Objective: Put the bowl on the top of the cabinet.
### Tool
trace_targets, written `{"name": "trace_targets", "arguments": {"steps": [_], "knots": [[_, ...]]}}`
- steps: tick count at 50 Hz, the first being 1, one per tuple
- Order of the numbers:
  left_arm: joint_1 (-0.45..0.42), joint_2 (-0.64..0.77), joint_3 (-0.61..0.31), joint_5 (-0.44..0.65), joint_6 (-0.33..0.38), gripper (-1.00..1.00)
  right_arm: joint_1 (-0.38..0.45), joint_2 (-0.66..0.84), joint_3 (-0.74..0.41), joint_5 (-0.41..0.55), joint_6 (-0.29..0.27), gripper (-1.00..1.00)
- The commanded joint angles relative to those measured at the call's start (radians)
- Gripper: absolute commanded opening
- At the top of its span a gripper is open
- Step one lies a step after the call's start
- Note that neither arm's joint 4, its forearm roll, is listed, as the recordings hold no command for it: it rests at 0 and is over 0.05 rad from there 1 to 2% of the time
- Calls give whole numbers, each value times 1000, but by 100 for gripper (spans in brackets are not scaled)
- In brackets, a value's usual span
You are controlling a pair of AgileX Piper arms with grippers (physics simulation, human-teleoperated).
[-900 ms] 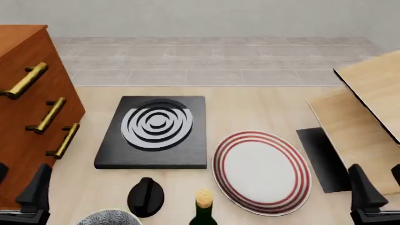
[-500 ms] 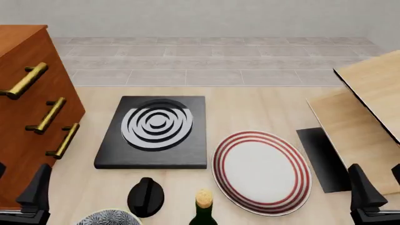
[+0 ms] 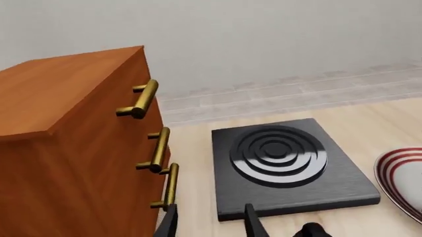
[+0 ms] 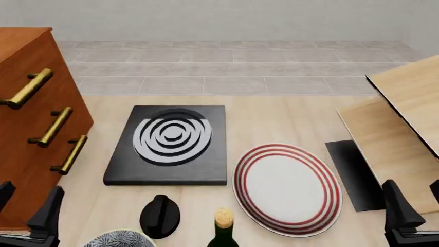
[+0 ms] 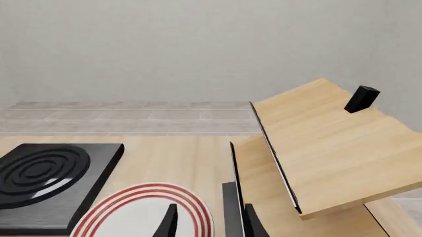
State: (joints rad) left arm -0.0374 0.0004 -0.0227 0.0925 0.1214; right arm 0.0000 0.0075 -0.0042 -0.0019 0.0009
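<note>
The left gripper (image 4: 26, 208), black with two slim fingers, sits at the near left corner of the front view with its fingers spread apart and nothing between them. The right gripper (image 4: 416, 206), the same black kind, sits at the near right corner, also spread apart and empty.

Between them along the near edge, from left to right: the round bowl with a black-and-white floral pattern (image 4: 118, 239), only its top showing and resting on the light wooden table (image 4: 274, 118); a black rounded knob-like object (image 4: 160, 215) just beside it; and a dark green bottle with a cork stopper (image 4: 223, 230).

Farther back lie a flat white plate with red rings (image 4: 287, 188) and, to its left, a black square hob with grey concentric rings (image 4: 168, 144).

On the left stands the tall reddish-brown wooden cabinet with three brass bar handles (image 4: 31, 128), its top bare. On the right are pale light-wood panels (image 4: 394, 121). Beyond the table are a grey tiled floor (image 4: 226, 67) and a pale wall.
</note>
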Motion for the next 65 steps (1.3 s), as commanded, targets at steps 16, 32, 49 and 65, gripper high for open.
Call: {"name": "trace_targets", "arguments": {"steps": [16,32,49,65], "knots": [[-13,0,-141,296,40,100,0,0,0,0,0,100],[-95,0,-282,578,26,100,0,0,0,0,0,100],[-153,1,-350,695,63,100,0,0,0,0,0,100],[-182,2,-373,771,74,100,0,0,0,0,0,100]]}}
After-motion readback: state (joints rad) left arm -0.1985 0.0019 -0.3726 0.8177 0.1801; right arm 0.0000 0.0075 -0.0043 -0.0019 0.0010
